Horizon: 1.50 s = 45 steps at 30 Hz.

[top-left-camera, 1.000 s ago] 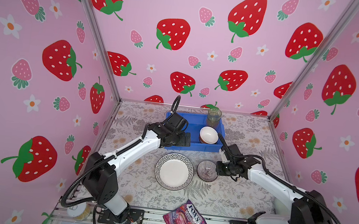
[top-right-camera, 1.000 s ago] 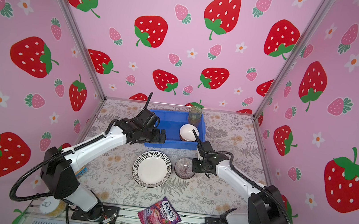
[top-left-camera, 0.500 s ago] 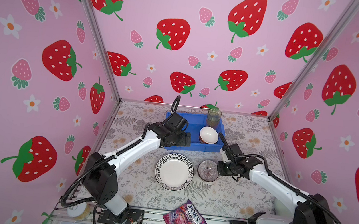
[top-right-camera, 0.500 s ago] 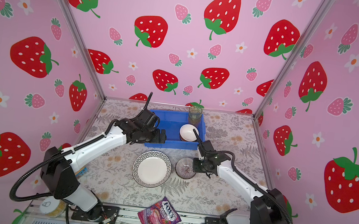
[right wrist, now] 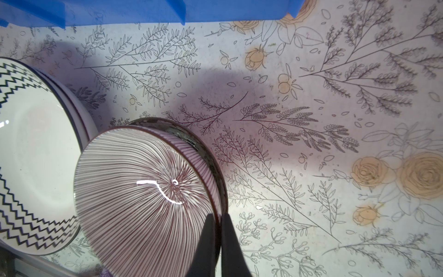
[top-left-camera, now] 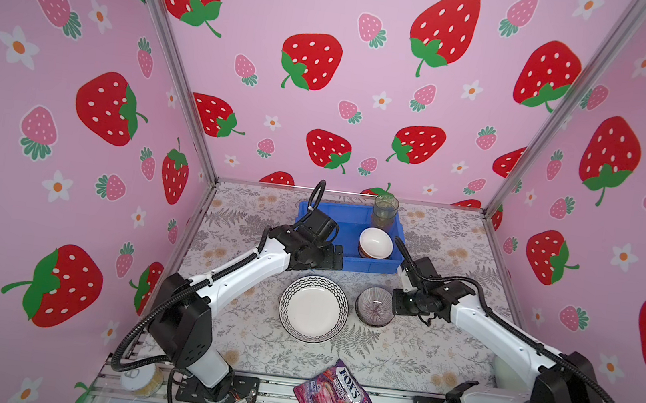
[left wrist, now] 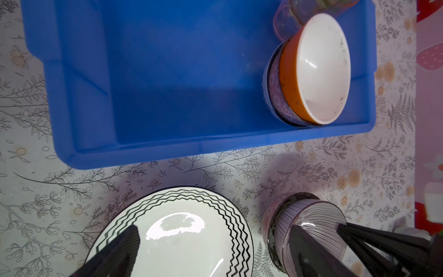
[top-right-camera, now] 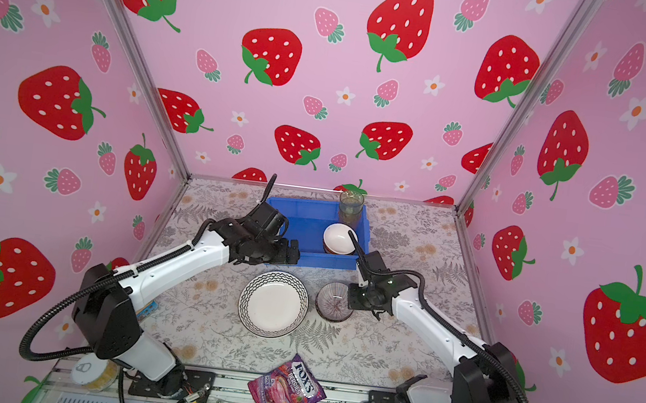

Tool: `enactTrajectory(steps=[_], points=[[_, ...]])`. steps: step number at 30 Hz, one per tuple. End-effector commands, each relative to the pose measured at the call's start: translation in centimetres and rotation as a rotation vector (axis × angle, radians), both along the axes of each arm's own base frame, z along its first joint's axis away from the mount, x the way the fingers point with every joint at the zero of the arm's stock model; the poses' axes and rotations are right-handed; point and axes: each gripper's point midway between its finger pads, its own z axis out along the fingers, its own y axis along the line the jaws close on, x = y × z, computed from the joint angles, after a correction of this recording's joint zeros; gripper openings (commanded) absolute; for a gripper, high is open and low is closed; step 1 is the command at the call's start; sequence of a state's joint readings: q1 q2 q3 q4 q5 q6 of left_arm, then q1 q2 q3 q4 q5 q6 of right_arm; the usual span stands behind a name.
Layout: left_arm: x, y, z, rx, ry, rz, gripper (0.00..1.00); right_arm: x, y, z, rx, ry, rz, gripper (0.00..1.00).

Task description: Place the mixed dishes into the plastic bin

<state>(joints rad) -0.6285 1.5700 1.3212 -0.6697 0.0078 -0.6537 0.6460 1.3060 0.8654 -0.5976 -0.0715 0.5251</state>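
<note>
A purple striped bowl (top-left-camera: 374,306) (top-right-camera: 334,301) (right wrist: 143,191) stands on the table beside a zigzag-rimmed white plate (top-left-camera: 313,309) (top-right-camera: 273,304) (left wrist: 191,239). My right gripper (top-left-camera: 394,303) (top-right-camera: 352,298) (right wrist: 217,218) is shut on the bowl's right rim, one finger inside and one outside. The blue plastic bin (top-left-camera: 337,208) (top-right-camera: 303,208) (left wrist: 167,72) holds a white bowl (top-left-camera: 376,242) (left wrist: 321,69) stacked in a patterned one, and a green glass (top-left-camera: 385,211). My left gripper (top-left-camera: 333,256) (top-right-camera: 292,253) (left wrist: 213,227) hangs open over the bin's near wall, holding nothing.
A purple FOX'S candy bag (top-left-camera: 332,396) (top-right-camera: 286,390) lies at the table's front edge. A white-lidded jar (top-left-camera: 140,377) sits by the left arm's base. Pink strawberry walls close in the back and both sides.
The right gripper's jaws have closed the last bit onto the striped bowl's rim. The left arm has moved slightly down and toward the front, and the striped bowl has shifted slightly right.
</note>
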Motion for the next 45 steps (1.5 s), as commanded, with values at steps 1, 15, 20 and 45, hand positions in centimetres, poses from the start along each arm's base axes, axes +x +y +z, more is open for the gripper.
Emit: enactTrajectory(steps=[1,15,20,45], points=[[-1.6,-1.5,1.1,-0.049,0.003,-0.02,1.0,1.0,1.1,2.8,0.054,-0.055,0.012,0.0],[-5.0,-8.1,-0.4,-0.071,0.067,-0.164,0.96,1.2,1.8,5.1,0.094,-0.081,0.036,0.0],[-5.3,-9.4,-1.6,-0.058,0.095,-0.194,0.91,1.3,1.9,6.0,0.108,-0.096,0.04,0.0],[-4.8,-12.6,-2.8,-0.062,0.125,-0.265,0.2,1.4,0.5,6.9,0.11,-0.117,0.004,0.0]])
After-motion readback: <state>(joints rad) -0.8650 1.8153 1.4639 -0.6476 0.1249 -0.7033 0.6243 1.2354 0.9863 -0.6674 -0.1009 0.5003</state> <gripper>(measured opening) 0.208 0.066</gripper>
